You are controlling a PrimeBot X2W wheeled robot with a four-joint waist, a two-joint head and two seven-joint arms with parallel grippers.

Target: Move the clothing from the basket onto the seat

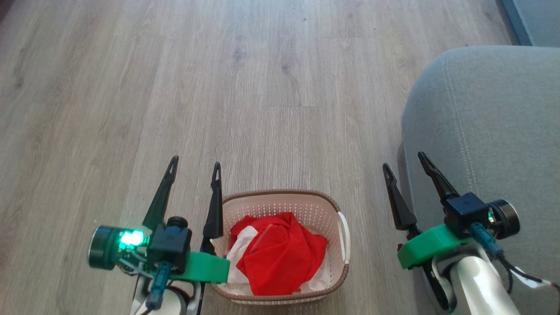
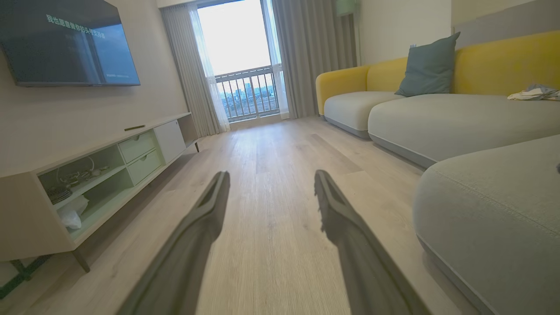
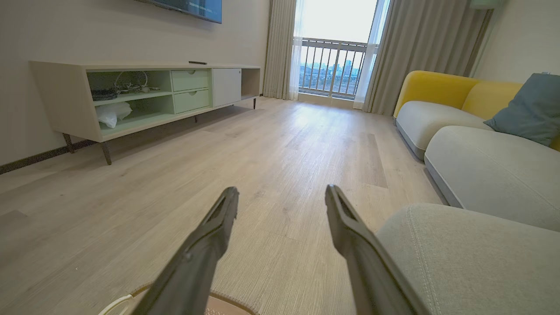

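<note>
Head view: clothing [image 1: 280, 256] in basket [image 1: 282, 204] beside left fingers [image 1: 214, 210].

The clothing [image 1: 278, 256] lies in the basket [image 1: 284, 199] on the floor [image 1: 218, 87], with the seat [image 1: 494, 131] to its right.

Wood floor [image 1: 280, 87], wall TV [image 2: 65, 41], low cabinet [image 3: 144, 94], yellow sofa [image 2: 503, 65], bright balcony window [image 2: 236, 57].

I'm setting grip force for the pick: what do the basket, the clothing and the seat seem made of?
The basket: probably moulded plastic, cream and matt, with perforated walls and a brown woven-look rim. The clothing: thin soft fabric, red with white parts, crumpled into folds. The seat: grey textile upholstery, matt, with pale stitched seams.
</note>
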